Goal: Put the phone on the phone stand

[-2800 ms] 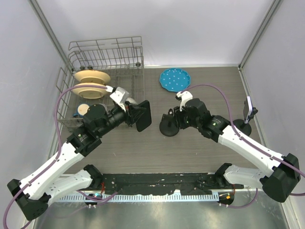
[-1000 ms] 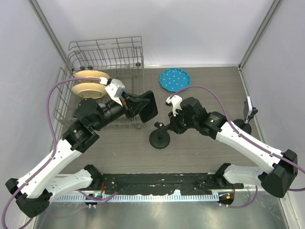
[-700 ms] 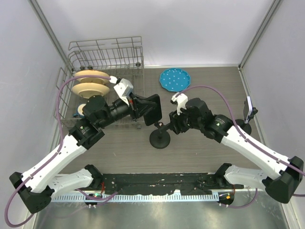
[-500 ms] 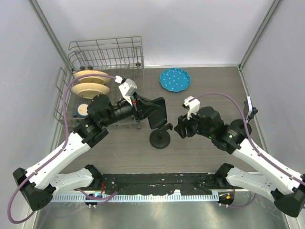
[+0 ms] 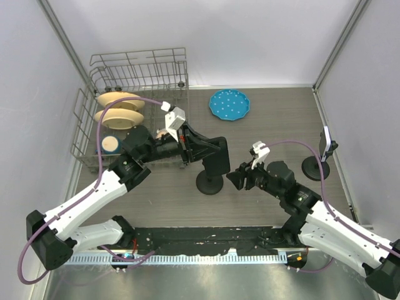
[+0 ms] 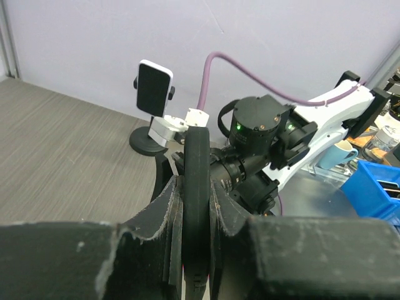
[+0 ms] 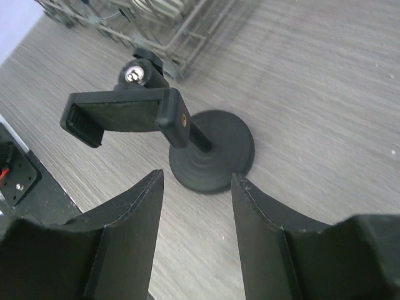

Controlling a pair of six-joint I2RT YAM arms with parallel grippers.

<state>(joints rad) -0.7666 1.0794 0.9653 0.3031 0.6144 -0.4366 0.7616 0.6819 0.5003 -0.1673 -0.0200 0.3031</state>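
Observation:
The black phone [image 5: 214,152] is pinched edge-on between the fingers of my left gripper [image 5: 192,146], which is shut on it; in the left wrist view the phone [image 6: 196,169] runs straight up from that gripper [image 6: 197,182]. It hangs just above the black phone stand [image 5: 210,182]. I cannot tell whether phone and stand touch. In the right wrist view the stand's round base [image 7: 219,153] and its empty clamp [image 7: 119,110] lie just ahead of my right gripper [image 7: 197,187]. That gripper [image 5: 240,179] is open, holds nothing, and sits to the right of the stand.
A second stand with a white phone [image 5: 325,145] is at the right edge, also seen as the white phone [image 6: 154,87] in the left wrist view. A wire dish rack [image 5: 169,69] with beige plates [image 5: 119,107] and a cup [image 5: 110,144] stands back left. A blue plate [image 5: 229,104] lies behind.
My right gripper has opened, let go of the stand and drawn back to the right and nearer. The left arm has carried the phone rightward over the stand, which has moved left and nearer.

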